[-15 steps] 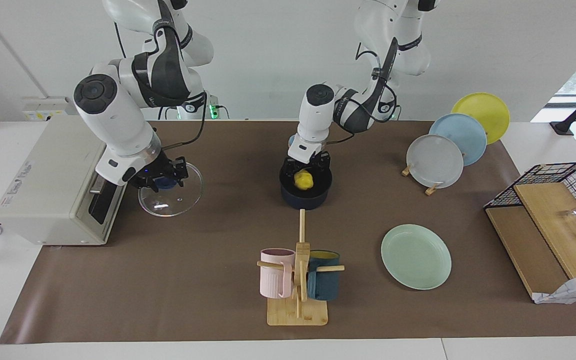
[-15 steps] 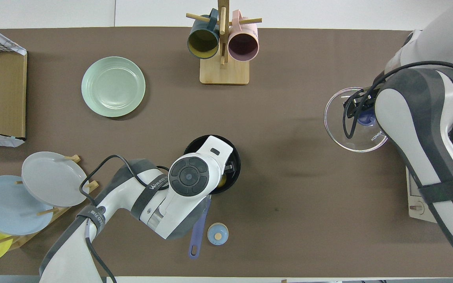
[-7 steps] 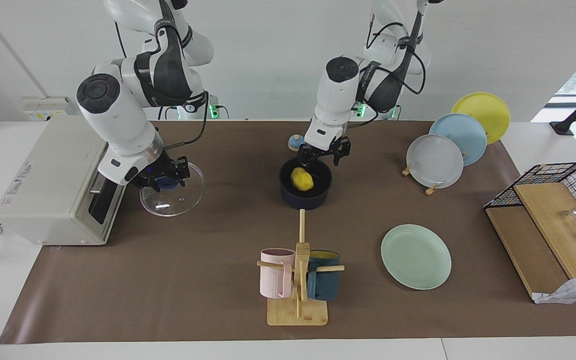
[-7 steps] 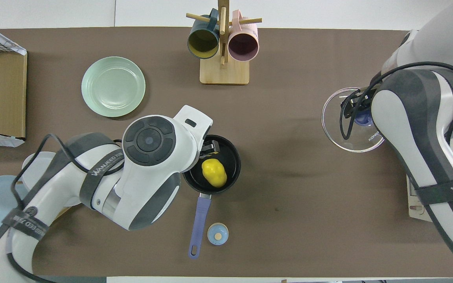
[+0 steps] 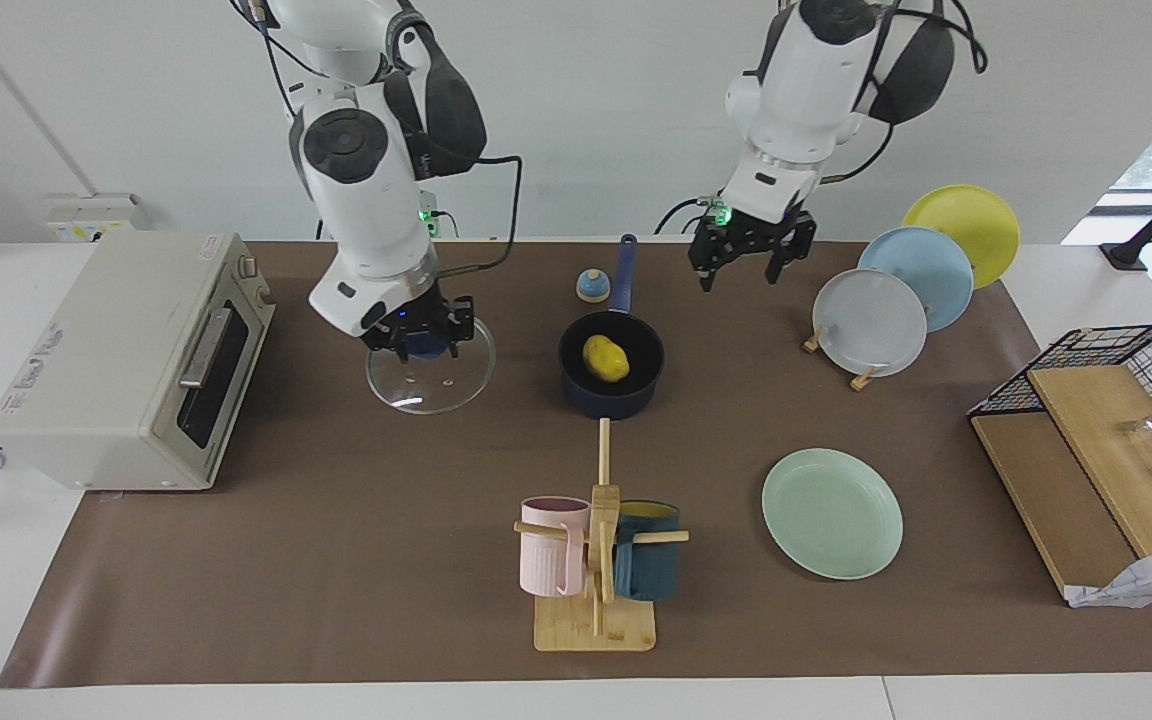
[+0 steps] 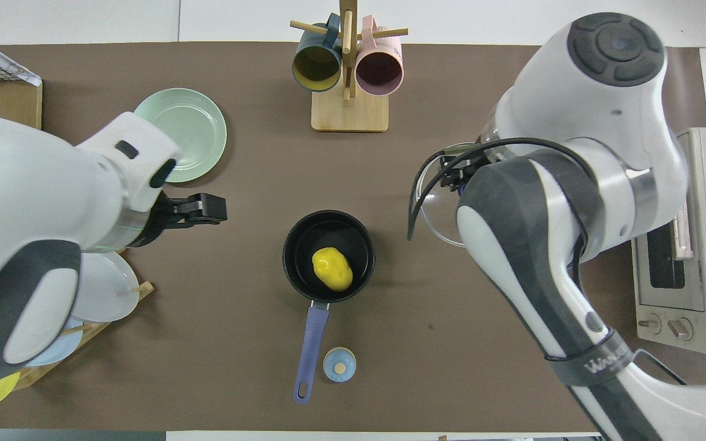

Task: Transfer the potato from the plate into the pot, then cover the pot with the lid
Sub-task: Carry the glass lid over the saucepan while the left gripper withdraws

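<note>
The potato (image 5: 606,358) lies in the pot (image 5: 611,377), and the mint plate (image 5: 832,513) sits bare toward the left arm's end of the table. The right gripper (image 5: 417,338) is clamped on the blue knob of the glass lid (image 5: 430,377), which hangs tilted beside the pot. The left gripper (image 5: 745,262) hangs released, up over the mat near the plate rack (image 5: 861,378). A tilted or off-centre lid could catch the pot's rim and slide off, or swing on that small knob

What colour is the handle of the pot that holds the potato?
Blue, on the pot; its handle shows best in the overhead view.
</note>
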Robot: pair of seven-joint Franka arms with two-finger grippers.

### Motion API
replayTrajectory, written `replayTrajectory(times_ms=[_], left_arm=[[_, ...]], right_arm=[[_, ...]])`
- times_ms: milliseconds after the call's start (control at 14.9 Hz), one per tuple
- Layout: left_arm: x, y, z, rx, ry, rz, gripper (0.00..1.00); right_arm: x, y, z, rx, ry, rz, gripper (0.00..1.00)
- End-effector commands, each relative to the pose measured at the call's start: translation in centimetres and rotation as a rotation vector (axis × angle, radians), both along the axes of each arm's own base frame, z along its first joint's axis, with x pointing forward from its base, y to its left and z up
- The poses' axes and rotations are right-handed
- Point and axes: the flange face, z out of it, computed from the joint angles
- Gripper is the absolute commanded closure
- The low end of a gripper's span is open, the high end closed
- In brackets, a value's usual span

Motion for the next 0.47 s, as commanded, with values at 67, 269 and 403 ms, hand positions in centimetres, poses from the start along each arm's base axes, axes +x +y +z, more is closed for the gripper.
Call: replayTrajectory(times_ms=[67,269,403], left_arm=[[1.7,7.3,2.0,0.003,0.004,-0.114,0.00],[1.8,10.0,3.0,0.007,-0.015,-0.122,0.00],[1.5,11.5,3.4,0.029,0.013,-0.113,0.00]], right_arm=[[-2.2,7.3,-0.4,0.080,-0.042,-0.051,1.00],[-5.1,12.7,-0.3,0.081,-0.047,-0.044,1.00],[-7.3,19.2,-3.1,0.059,-0.019,-0.065,1.00]])
